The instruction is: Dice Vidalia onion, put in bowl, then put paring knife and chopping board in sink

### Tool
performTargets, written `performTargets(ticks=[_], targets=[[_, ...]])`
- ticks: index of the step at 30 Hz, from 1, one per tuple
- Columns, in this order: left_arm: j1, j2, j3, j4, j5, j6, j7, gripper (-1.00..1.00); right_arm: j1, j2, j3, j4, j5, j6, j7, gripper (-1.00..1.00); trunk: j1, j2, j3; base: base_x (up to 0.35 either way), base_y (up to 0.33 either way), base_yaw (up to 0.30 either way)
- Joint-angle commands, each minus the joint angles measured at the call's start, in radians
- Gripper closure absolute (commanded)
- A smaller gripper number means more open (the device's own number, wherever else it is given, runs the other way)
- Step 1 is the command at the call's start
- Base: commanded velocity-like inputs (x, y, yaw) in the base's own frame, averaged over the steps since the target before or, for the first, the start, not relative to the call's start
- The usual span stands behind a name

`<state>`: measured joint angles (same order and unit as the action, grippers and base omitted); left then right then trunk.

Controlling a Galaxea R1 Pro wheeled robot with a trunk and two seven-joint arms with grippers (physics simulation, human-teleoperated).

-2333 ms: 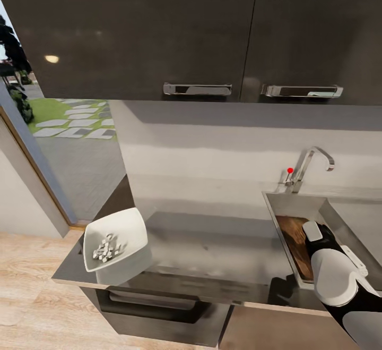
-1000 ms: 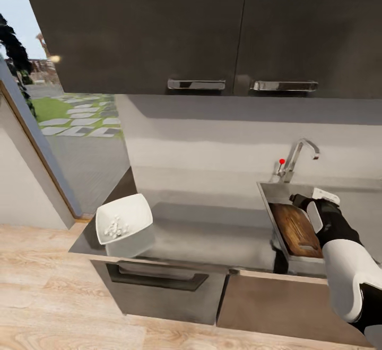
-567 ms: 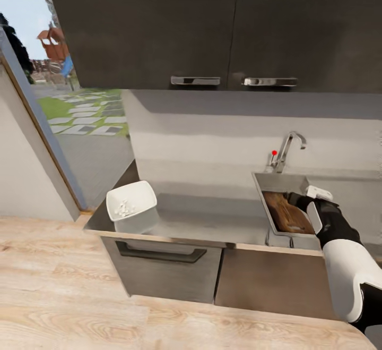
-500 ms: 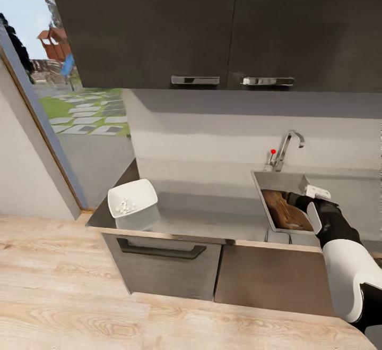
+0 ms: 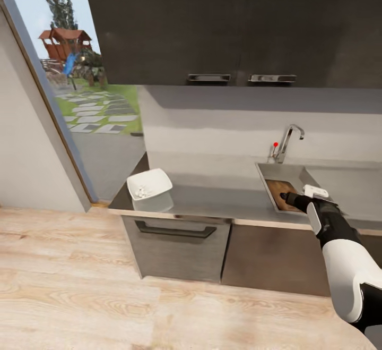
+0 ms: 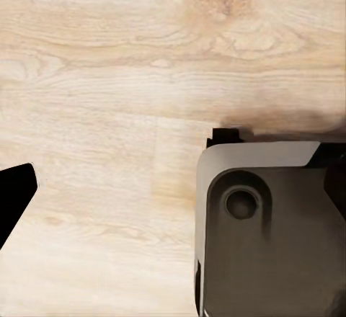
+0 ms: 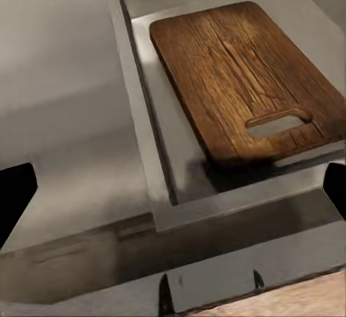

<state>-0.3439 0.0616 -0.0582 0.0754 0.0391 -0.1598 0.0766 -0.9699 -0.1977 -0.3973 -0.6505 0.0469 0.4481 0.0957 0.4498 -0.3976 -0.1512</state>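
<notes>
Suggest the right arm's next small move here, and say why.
Probably draw the right gripper back from the grey steel sink: the brown wooden chopping board already lies flat in the basin, and the gripper's fingers are open and hold nothing.

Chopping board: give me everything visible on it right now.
The chopping board is a rectangular slab of brown wood with clear lengthwise grain, rounded corners and an oblong handle slot near one short end. It lies inside the sink, handle end toward the front wall, that end seemingly propped slightly off the basin floor, with a shadow beneath. Nothing rests on it. In the head view it shows as a brown patch in the basin, just beyond the right tool, which is not touching it.
</notes>
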Motion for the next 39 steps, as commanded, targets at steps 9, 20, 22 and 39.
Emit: performTargets(ticks=[9, 20, 22, 39], targets=[[-0.002, -0.001, -0.006, 0.004, 0.004, -0.007, 0.002, -1.0, -0.001, 0.001, -0.006, 0.0, 0.007, 0.004, 0.006, -1.0, 0.0, -0.002, -0.002, -0.258, 0.223, 0.0], [-0.002, -0.002, -0.006, 0.004, 0.004, -0.007, 0.002, -1.0, -0.001, 0.001, -0.006, 0.002, 0.007, 0.003, 0.004, -1.0, 0.0, -0.002, -0.002, -0.291, 0.146, 0.0], [-0.003, -0.002, -0.006, 0.004, 0.004, -0.007, 0.002, -1.0, -0.001, 0.002, -0.005, 0.003, 0.007, 0.002, 0.002, -1.0, 0.0, -0.002, -0.002, -0.332, 0.012, 0.0], [-0.002, -0.003, -0.006, 0.004, 0.004, -0.007, 0.002, -1.0, -0.001, 0.006, -0.005, 0.045, 0.007, -0.008, 0.004, -1.0, 0.0, -0.002, -0.002, -0.26, 0.001, 0.0]])
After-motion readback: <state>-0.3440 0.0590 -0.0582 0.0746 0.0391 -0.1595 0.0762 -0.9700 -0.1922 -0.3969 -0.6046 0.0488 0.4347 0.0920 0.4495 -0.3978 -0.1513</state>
